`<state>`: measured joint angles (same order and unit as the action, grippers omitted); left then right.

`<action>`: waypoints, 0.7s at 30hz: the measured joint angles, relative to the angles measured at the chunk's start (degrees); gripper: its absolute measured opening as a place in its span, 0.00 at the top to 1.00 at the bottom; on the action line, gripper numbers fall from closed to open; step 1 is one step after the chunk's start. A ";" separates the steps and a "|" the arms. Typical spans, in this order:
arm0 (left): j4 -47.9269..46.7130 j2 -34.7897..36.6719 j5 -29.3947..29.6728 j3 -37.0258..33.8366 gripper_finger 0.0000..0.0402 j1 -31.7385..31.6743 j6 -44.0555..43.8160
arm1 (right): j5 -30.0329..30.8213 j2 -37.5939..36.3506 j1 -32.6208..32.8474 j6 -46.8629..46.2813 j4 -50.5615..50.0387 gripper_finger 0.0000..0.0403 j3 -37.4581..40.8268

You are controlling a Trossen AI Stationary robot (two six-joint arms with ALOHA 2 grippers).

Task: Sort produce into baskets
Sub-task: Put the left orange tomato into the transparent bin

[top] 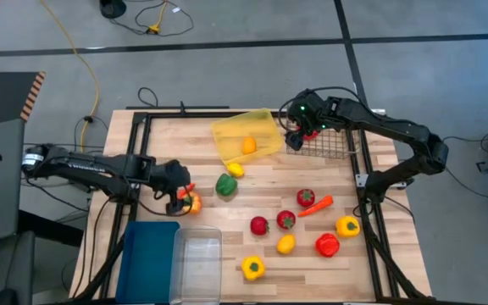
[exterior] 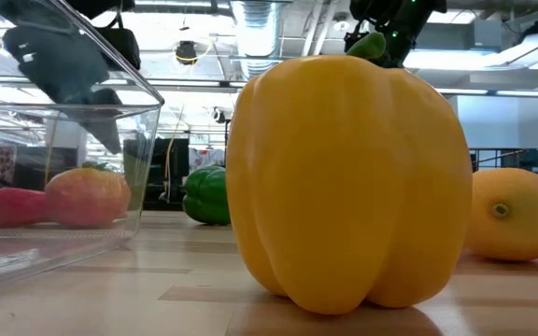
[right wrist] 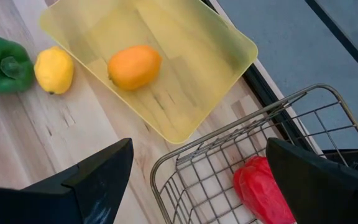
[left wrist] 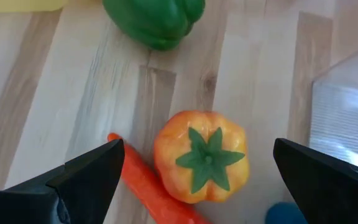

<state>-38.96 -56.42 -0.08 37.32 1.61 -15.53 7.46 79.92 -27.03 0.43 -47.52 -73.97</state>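
Left gripper [left wrist: 197,186]: jaws spread wide, empty, hovering over the orange-yellow plastic tomato with green star calyx [left wrist: 201,155]. Tomato sits centred between the two fingers, calyx up; no long axis to align. An orange toy carrot [left wrist: 151,186] touches the tomato on one side and lies slantwise inside the jaw span, so it may get caught in the closing. Glossy green toy pepper [left wrist: 155,22] lies beyond the tomato, apart. Clear plastic bin [top: 196,263] and blue plastic bin [top: 146,258] are just beside the tomato on the wooden table [top: 269,174].

Right gripper [right wrist: 197,186]: jaws wide, empty, above the metal wire mesh basket [right wrist: 260,149], well apart from the tomato; a red toy pepper [right wrist: 263,186] lies inside. Yellow translucent tray [right wrist: 229,43] adjoins, holding an orange lemon [right wrist: 134,66].
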 joint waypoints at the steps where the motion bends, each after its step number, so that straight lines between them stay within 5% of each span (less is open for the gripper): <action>1: -0.10 -0.11 0.68 0.00 0.00 0.75 -0.11 | 0.01 0.00 0.00 0.00 -0.01 0.02 0.00; 21: 2.91 -15.68 0.87 0.00 0.00 5.35 -2.31 | -0.03 0.00 2.00 -0.10 0.21 0.02 0.00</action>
<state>-36.06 -72.11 0.79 37.32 6.96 -17.85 7.44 79.92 -25.03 0.32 -47.31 -73.97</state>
